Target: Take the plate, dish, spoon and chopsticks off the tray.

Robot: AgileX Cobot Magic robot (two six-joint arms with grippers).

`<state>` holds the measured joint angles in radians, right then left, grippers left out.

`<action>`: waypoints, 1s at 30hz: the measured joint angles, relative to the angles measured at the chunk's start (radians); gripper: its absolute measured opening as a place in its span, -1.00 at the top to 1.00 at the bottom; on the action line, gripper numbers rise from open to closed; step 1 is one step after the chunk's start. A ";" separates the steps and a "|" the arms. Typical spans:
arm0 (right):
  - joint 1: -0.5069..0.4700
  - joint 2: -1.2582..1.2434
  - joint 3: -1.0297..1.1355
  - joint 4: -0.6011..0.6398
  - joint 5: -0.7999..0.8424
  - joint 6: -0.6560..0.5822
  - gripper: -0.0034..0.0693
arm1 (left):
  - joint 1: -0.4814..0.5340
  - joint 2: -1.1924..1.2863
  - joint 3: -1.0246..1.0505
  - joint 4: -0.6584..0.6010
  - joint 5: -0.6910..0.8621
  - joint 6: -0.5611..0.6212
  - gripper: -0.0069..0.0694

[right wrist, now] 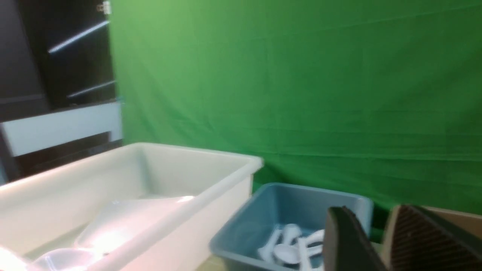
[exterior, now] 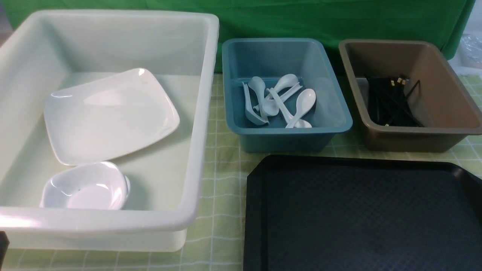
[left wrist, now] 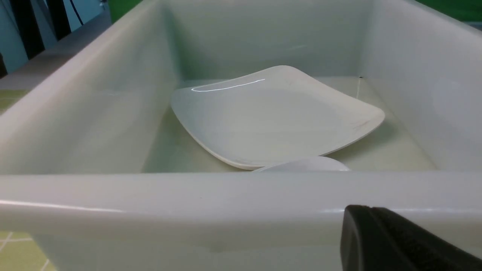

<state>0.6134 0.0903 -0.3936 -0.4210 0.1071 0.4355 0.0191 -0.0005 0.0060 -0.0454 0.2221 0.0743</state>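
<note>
The black tray (exterior: 357,214) at the front right has nothing on it. The white plate (exterior: 109,113) leans tilted inside the big white tub (exterior: 203,113), with the small white dish (exterior: 84,186) in front of it. Several white spoons (exterior: 280,101) lie in the blue tub (exterior: 339,113); I cannot tell the task's spoon from the others. Black chopsticks (exterior: 391,99) lie in the brown tub (exterior: 452,113). My left gripper (left wrist: 371,209) hangs shut and empty just outside the white tub's near wall, facing the plate (left wrist: 275,116). My right gripper (right wrist: 371,210) stands open and empty, raised near the blue tub.
The three tubs stand in a row on a green checked cloth (exterior: 222,195), with a green backdrop (exterior: 301,19) behind them. The white tub's high walls (left wrist: 226,195) stand between my left gripper and the plate. Only the tip of my left gripper shows in the front view.
</note>
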 joint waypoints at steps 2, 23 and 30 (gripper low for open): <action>0.000 0.000 0.000 0.148 -0.016 -0.156 0.26 | 0.000 0.000 0.000 0.000 0.000 0.000 0.81; -0.507 -0.059 0.347 0.351 0.020 -0.422 0.26 | -0.001 -0.001 0.000 0.000 0.000 0.001 0.81; -0.671 -0.088 0.402 0.356 0.147 -0.446 0.26 | -0.001 -0.001 0.001 0.001 0.005 0.005 0.81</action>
<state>-0.0579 0.0023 0.0084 -0.0648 0.2543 -0.0106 0.0183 -0.0014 0.0072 -0.0445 0.2272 0.0794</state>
